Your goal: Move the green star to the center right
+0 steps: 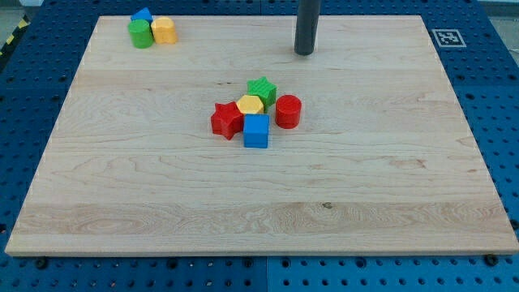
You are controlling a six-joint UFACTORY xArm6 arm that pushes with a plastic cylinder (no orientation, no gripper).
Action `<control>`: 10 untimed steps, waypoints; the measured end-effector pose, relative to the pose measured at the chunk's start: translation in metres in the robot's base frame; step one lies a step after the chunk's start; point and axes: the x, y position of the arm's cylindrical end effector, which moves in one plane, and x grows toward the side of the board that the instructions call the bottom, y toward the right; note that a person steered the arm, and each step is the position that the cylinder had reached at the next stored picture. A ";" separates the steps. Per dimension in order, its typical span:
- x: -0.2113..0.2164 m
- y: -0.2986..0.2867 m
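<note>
The green star (262, 89) sits near the board's middle, at the top of a tight cluster. It touches a yellow hexagon block (250, 105) just below it. A red star (227, 120) lies at the cluster's left, a blue cube (256, 130) at its bottom and a red cylinder (288, 111) at its right. My tip (304, 53) rests on the board above and to the right of the green star, apart from it.
At the board's top left stand a green cylinder (141, 34), a yellow block (164, 31) and a blue block (143, 15) behind them. A fiducial marker (448, 37) lies off the wooden board's (365, 186) top right corner.
</note>
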 end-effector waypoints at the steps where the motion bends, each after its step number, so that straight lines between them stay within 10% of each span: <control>1: 0.000 0.000; 10: 0.105 -0.128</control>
